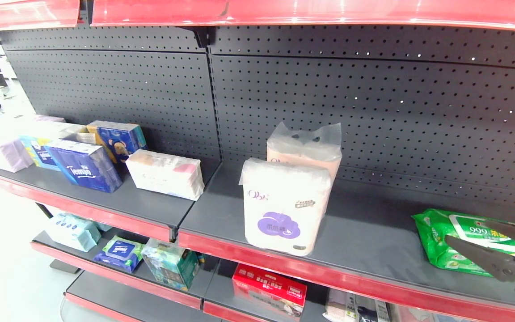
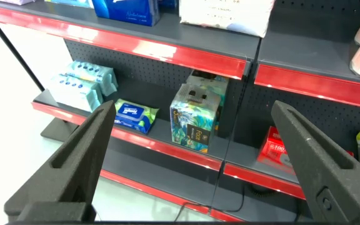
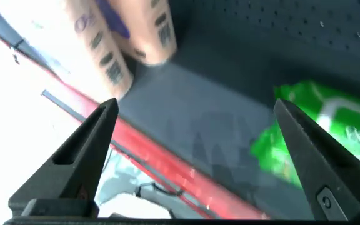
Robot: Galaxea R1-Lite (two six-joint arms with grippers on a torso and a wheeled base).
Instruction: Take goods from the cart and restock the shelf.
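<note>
Right gripper (image 1: 463, 230) is seen with its 2 fingers spread wide and nothing held between them, over the front of the middle shelf (image 1: 373, 232). Left gripper (image 2: 192, 106) is likewise spread wide and empty, facing the lower shelves. The green wet-wipes pack (image 1: 436, 250) lies flat on the shelf board near the red front lip (image 1: 329, 273), just beside the right fingers; contact cannot be told. If 1 finger is dragged across the soft film, the pack could be pulled over the lip. The tall white tissue pack (image 1: 284, 210), stood at the edge, could be toppled by a sideways sweep.
</note>
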